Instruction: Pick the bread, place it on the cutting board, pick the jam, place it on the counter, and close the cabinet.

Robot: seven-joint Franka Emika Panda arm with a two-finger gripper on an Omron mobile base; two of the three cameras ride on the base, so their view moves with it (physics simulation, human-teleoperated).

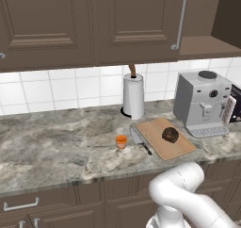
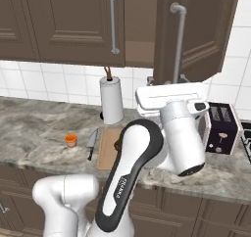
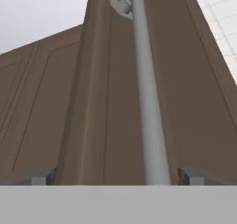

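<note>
The dark lumpy bread (image 1: 170,134) lies on the wooden cutting board (image 1: 155,128), which rests on the marbled counter (image 1: 56,147). Left of the board, the small orange jam (image 1: 121,141) (image 2: 71,140) stands upright on the counter. The cabinet door (image 2: 196,30) on the right hangs partly open, and its dark interior (image 1: 228,22) shows. My gripper (image 3: 115,177) (image 2: 168,80) is open just below that door's bottom edge, fingertips (image 3: 41,176) spread wide. The door's silver bar handle (image 3: 148,102) (image 2: 179,40) runs up between them, untouched.
A knife (image 1: 140,141) lies between jam and board. A paper towel roll (image 1: 133,96) stands at the backsplash, with a coffee machine (image 1: 202,104) right of the board and a toaster (image 2: 223,128) further right. My arm (image 2: 132,157) hides part of the board (image 2: 105,157).
</note>
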